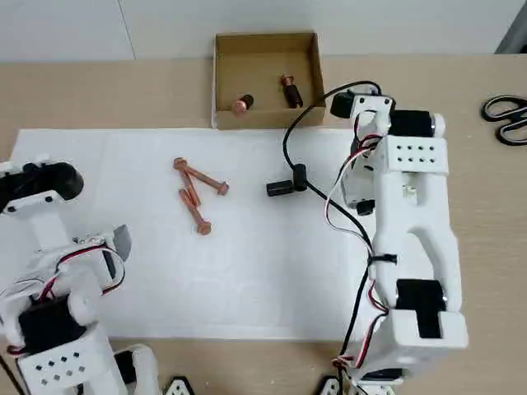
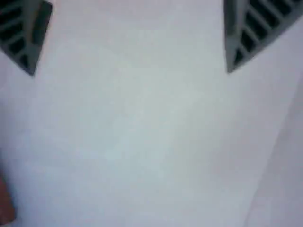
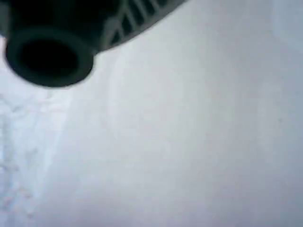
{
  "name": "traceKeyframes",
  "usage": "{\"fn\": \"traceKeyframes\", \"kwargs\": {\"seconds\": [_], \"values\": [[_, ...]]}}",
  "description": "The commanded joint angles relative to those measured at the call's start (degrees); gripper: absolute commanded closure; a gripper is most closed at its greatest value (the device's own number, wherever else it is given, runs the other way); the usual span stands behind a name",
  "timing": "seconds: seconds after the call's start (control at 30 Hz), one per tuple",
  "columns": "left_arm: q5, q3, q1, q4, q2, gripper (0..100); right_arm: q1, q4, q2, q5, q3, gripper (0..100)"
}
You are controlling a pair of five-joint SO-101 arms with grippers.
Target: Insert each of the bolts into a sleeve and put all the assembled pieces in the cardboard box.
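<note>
Bolts (image 1: 202, 177) are showing copper-orange. Sleeve (image 3: 47, 56) is showing plain black. Cardboard box (image 1: 222, 78) is presenting brown. Sheet (image 1: 247, 271) is reading plain white, table (image 1: 99, 90) pale tan, scissors (image 1: 504, 115) black.

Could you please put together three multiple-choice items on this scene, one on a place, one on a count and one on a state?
1. Where do the scissors lie?
A. Held by an arm
B. On the bare table, off the white mat
C. In the middle of the white mat

2. How many assembled pieces lie in the cardboard box?
A. None
B. Five
C. Two

3. How is the left gripper?
A. Open, holding nothing
B. Shut on a bolt
C. Shut on the scissors

Answers:
1 B: in the high view the scissors rest on the wood at the right edge, beyond the mat.
2 C: one assembled piece and a second lie on the box's floor.
3 A: its wrist view shows both fingers wide apart over the mat, with nothing between them.
</note>
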State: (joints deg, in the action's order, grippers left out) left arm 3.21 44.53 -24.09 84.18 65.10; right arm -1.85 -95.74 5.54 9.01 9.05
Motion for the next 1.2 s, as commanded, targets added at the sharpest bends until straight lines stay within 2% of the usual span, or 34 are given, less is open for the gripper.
{"fn": "traceKeyframes", "kwargs": {"seconds": [0.0,0.27,0.6,0.77,0.93,1.07,1.17], "values": [[-0.4,-4.4,0.0,2.2,0.1,76,0.4,-0.7,-4.4,0.5,1.1,99.5],[-0.5,-7.0,0.0,4.8,0.1,76,0.3,-0.7,-7.9,0.4,1.1,99.5],[-0.5,-7.1,0.0,2.6,-1.2,76,0.0,-0.7,-10.9,0.4,0.2,99.5],[-0.5,-8.7,0.0,0.4,-10.5,76,0.0,-0.6,-10.9,0.6,-2.3,99.5],[-0.3,-16.9,0.4,0.4,-21.9,76,0.0,-0.4,-10.9,0.6,-2.1,99.5],[-0.4,-22.8,5.4,0.2,-30.0,76,0.0,-0.3,-10.9,0.5,-2.0,99.5],[-0.4,-25.5,9.9,-3.2,-36.0,76,0.0,-0.3,-10.9,0.6,-2.0,99.5]]}}
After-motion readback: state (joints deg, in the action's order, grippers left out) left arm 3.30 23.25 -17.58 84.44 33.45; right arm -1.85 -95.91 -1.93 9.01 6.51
